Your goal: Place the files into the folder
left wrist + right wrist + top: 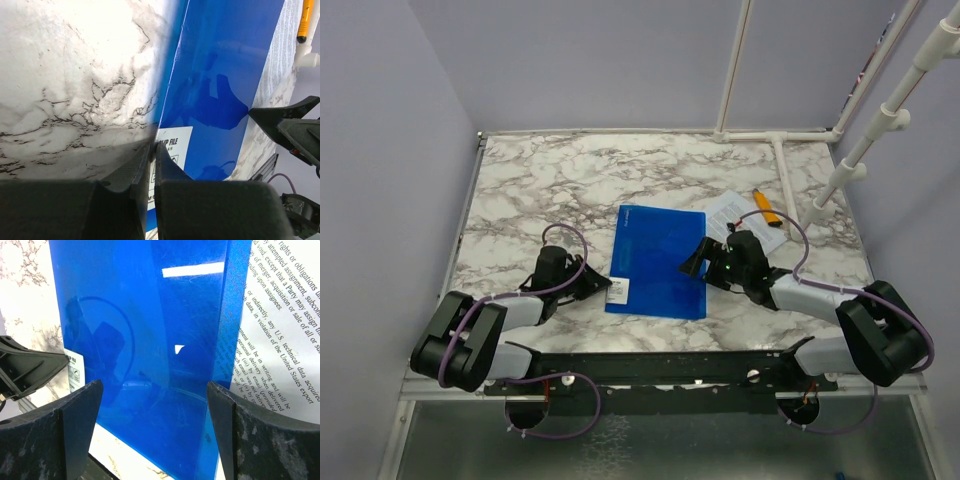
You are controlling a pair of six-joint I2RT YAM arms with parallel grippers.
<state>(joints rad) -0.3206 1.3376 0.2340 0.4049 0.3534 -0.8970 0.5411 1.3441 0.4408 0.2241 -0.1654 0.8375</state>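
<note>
We note L gripper [152, 150] pinching folder [658, 255] at its near-left corner, mid tabletop [570, 190]; R gripper [155, 390] spread over its right edge, files [730, 215] just beside. Risk: glossy cover slips from pinch when lifted

White-and-grey marble table [520, 180]. Plain lavender walls: left wall [380, 150], back wall [590, 60]. White pipe frame [735, 65] upright at the back, more white pipes [880, 115] slanting at right. Black rail [660, 368] along near edge. Dull grey surface [650, 440] below.
</note>
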